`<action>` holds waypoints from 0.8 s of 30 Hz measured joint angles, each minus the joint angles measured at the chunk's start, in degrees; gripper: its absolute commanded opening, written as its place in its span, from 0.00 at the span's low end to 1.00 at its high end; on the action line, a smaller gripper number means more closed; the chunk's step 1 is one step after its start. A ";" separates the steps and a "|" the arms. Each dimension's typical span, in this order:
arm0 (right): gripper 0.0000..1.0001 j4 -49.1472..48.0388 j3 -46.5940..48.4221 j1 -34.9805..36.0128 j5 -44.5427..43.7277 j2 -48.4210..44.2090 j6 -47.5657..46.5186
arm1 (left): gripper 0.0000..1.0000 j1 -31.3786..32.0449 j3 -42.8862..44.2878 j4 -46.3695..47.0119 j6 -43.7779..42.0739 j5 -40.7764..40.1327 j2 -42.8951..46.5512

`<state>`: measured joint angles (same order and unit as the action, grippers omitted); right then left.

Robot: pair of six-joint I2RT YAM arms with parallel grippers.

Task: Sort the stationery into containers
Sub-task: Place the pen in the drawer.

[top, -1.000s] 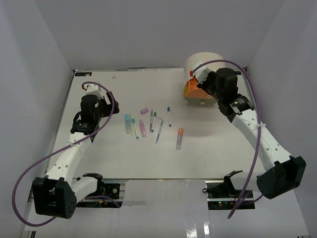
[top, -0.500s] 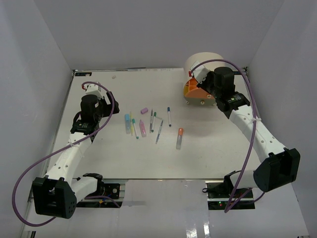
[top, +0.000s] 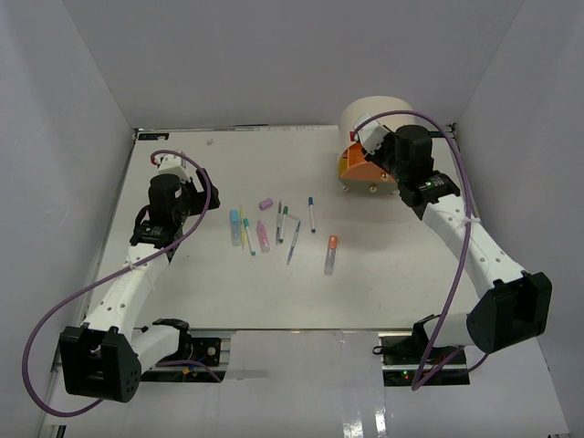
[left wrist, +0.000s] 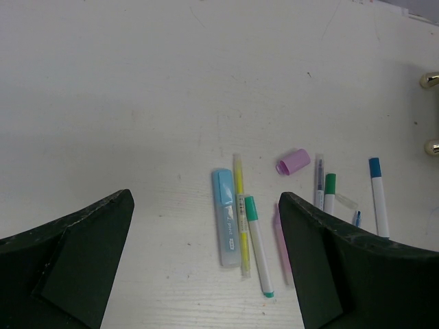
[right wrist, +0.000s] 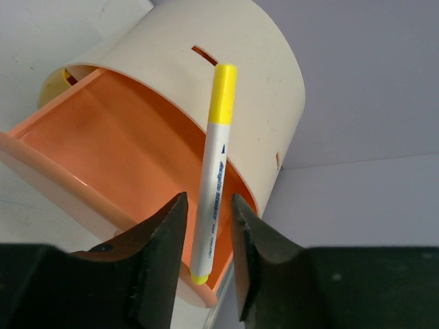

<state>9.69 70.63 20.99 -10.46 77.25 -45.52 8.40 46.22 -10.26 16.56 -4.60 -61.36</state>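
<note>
Presently we find the right gripper (right wrist: 208,209) letting go of a yellow-capped pen (right wrist: 213,171), the cap pointing away from the wrist and the pen's body standing over the open peach-orange drawer (right wrist: 130,154). That drawer is pulled out from the front of the cream organiser (top: 381,108), on the side facing the table's middle. From the right wrist, a yellow edge (right wrist: 53,88) shows behind the drawer's far corner; we cannot tell what it belongs to. Two small brass knobs (left wrist: 431,80) show at the edge of the left wrist view, low on the organiser's front.

The left gripper (left wrist: 206,205) has its fingers spread wide with nothing between them, and it hangs well apart from the organiser, across the table (top: 182,292).

Between that gripper and the organiser lies the loose stationery. Farthest from the organiser are a pastel blue marker (left wrist: 226,218), a thin yellow pen (left wrist: 239,192) and a teal-capped pen (left wrist: 255,236), lying side by side and touching or nearly so. A purple cap piece (left wrist: 293,162) sits apart from them, nearer the organiser. A green-capped pen (left wrist: 330,186) and a blue-capped pen (left wrist: 376,188) lie nearer again. An orange-capped marker (top: 331,254) rests alone in front of the organiser.

The organiser stands in the enclosure's far corner, close to the side wall (top: 520,128). Open table lies on its near side.
</note>
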 measured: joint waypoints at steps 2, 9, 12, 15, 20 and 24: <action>0.42 -0.57 -0.13 -0.11 -0.17 0.00 0.07 | 0.98 0.00 0.00 0.00 0.00 0.00 0.00; 0.43 -1.25 -0.46 -0.37 -0.55 -0.04 0.07 | 0.98 0.00 0.00 0.00 0.00 0.00 -0.04; 0.44 -1.49 -0.96 -0.35 -0.42 -0.63 0.33 | 0.98 0.00 0.00 0.00 -0.02 0.00 -0.04; 0.55 -1.46 -1.05 -0.37 0.37 -1.75 1.79 | 0.98 0.00 0.00 0.00 -0.02 0.00 -0.04; 0.81 -1.49 -1.16 -0.28 8.41 -6.01 8.17 | 0.98 0.00 0.00 0.00 -0.02 0.02 -0.07; 0.81 -5.01 -3.56 3.82 12.07 -10.97 16.92 | 0.98 0.00 0.00 0.00 -0.02 0.02 -0.09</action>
<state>4.69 67.07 24.82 1.61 66.28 -28.60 8.40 46.22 -10.26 16.53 -4.58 -61.45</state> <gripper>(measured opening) 0.812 0.979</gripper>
